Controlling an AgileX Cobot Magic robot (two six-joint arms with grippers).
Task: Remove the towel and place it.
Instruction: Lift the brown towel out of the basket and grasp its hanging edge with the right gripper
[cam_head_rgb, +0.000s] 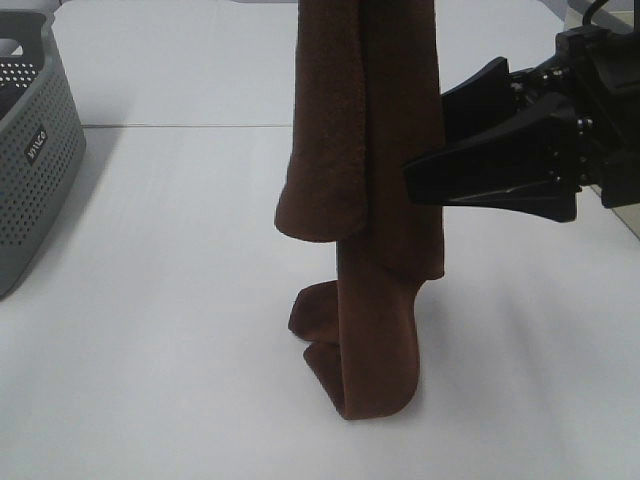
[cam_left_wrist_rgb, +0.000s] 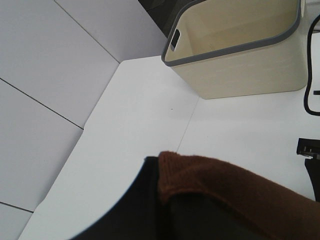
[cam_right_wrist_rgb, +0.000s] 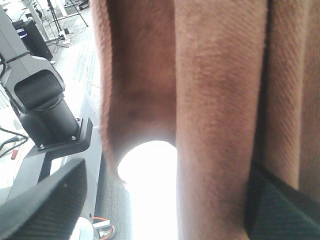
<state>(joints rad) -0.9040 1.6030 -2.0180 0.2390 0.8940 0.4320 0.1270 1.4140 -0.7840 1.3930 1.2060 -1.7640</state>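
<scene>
Right tool (cam_head_rgb: 425, 142) wide; left tool (cam_left_wrist_rgb: 161, 200) closed.

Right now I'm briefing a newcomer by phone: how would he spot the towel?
Over the white table, right of the grey perforated basket, the towel hangs from above, its lower end folded on the surface. Nothing else there is dark brown and fuzzy.

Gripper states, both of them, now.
Left gripper: shut, holding the towel.
Right gripper: open, jaws spread either side of the hanging towel, not gripping it.
</scene>
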